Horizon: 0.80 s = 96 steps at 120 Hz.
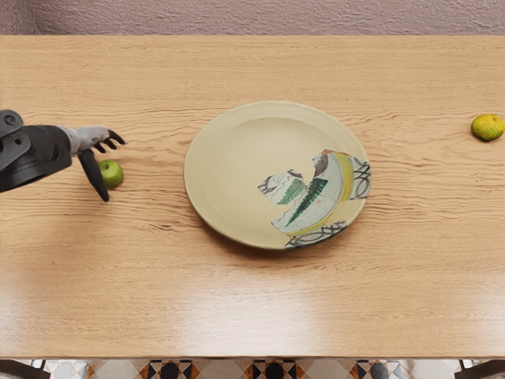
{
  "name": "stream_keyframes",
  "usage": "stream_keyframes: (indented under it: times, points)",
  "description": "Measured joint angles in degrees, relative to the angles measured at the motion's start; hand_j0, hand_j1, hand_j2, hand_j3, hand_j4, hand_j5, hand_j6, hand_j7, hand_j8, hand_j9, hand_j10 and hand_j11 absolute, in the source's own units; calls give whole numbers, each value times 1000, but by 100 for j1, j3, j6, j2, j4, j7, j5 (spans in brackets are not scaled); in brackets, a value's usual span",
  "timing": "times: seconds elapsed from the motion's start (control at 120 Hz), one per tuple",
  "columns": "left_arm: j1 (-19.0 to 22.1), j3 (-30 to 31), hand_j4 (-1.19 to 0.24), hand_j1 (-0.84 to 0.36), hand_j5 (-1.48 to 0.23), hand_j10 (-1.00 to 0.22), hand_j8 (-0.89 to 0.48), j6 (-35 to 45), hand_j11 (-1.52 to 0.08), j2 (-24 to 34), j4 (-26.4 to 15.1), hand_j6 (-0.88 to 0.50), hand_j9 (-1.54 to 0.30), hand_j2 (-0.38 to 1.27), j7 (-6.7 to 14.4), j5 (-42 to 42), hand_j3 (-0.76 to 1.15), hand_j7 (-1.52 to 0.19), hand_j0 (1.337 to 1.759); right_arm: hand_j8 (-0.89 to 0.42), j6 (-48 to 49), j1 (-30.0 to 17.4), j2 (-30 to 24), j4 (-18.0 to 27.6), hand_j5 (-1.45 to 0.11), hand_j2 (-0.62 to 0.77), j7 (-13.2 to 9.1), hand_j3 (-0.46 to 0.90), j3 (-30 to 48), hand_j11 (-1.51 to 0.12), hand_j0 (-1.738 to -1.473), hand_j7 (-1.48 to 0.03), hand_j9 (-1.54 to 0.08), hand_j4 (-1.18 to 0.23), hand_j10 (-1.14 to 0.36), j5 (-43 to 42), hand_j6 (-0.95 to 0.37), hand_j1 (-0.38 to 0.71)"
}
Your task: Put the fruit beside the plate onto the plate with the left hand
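table [237,308]: grained wood, satin sheen | plate [229,158]: glazed ceramic, smooth

Premises: domestic, most likely a dining room or kitchen. Evidence: a light-oak wooden table [237,300] with plain grain is set with a round cream ceramic plate [237,158] bearing a painted green, yellow and black motif. A small round green fruit [112,173] and a yellow-green round fruit [488,126] lie loose on the tabletop. A rough mauve plastered wall [252,16] stands behind the far edge. Below the near edge, patterned floor tiles [260,369] in orange, black and white are visible.
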Motion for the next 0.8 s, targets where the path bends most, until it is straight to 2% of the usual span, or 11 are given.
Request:
stream_keyframes:
  times: [0.192, 0.617, 0.8]
  points:
    - [-3, 11, -207, 108, -264, -206, -208, 2, -263, -10, 200, -208, -263, 43, 0, 6, 0, -264, 1658, -22, 0, 0, 0, 0, -29, -4, 0, 0, 0, -29, -1658, -29, -29, -22, -22, 0, -22, -322]
    - [0, 74, -305, -10, -393, -305, -306, 5, -392, -96, 240, -306, -392, 63, 0, 7, 0, -392, 1658, -22, 0, 0, 0, 0, -29, -5, 0, 0, 0, -29, -1658, -29, -29, -22, -22, 0, -22, -322]
    - [-70, 669, -316, -23, -406, -315, -317, 742, -406, -271, 240, -317, -406, 66, 0, 29, 0, -406, 1658, -22, 0, 0, 0, 0, -29, -5, 0, 0, 0, -29, -1658, -29, -29, -22, -22, 0, -22, -322]
